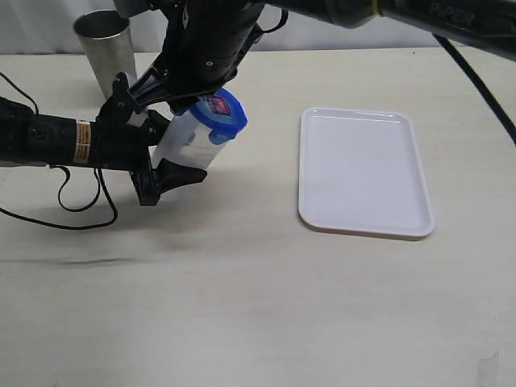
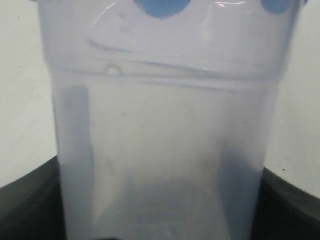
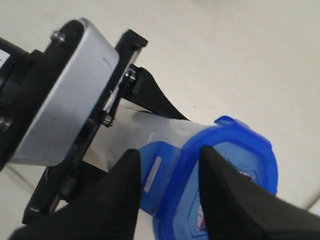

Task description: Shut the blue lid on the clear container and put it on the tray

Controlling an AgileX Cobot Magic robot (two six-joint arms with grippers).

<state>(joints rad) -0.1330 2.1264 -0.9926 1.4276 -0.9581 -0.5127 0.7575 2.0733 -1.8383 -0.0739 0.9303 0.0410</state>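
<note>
Up in the upper left of the outside view, the left end effector [image 1: 161, 137] is clamped on the middle of the container [image 1: 187, 139]. It holds the container on a slant, with the top end pointing toward the middle of the frame. I think this is so the other arm can get at the top. A black finger hides the bottom end, so I cannot tell if it touches the worktop [image 1: 258, 306].

The lid [image 1: 222, 117] sits on the top end. The right end effector [image 3: 170, 187] reaches down from the top of the frame. Its two fingers pinch the lid, one on a side flap and one on the flat top. My guess is that it is squeezing that flap down to snap it shut. Another flap at the edge sticks out a bit, so the lid may not be all shut yet.

From the left wrist, the container fills almost the whole picture, with black fingers at both lower corners. A firm hold like this should stop it slipping while the lid is pushed.

The tray [image 1: 363, 173] lies flat at the middle right, well apart from the container. The container goes there last. A grey cup [image 1: 105, 44] stands in the upper left corner, behind the arms.
</note>
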